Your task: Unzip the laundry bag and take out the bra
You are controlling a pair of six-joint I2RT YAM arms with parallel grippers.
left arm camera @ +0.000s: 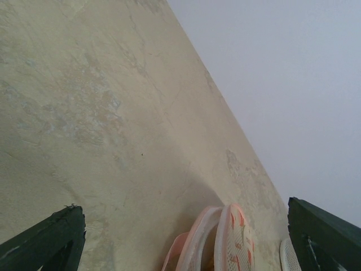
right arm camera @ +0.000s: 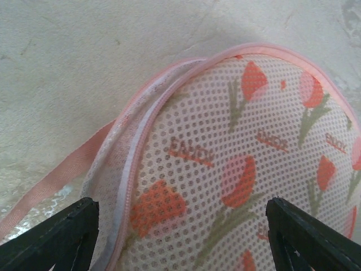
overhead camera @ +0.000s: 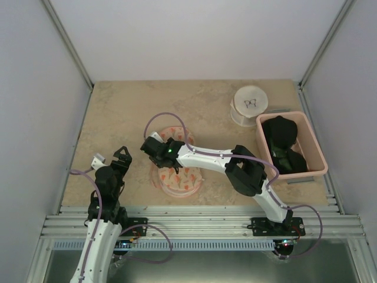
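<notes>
The laundry bag lies flat near the table's front, cream mesh with an orange-red tulip print and a pink rim. My right gripper hovers open over its far lobe. In the right wrist view the open gripper straddles the bag's mesh top, with the zip line running along the left edge. My left gripper is open and empty, left of the bag. In the left wrist view the bag's edge shows a narrow dark gap at the rim. The bra is hidden.
A white round container stands at the back right. A pink basket beside it holds a dark garment. A pink ribbon loop trails from the bag's edge. White walls enclose the table.
</notes>
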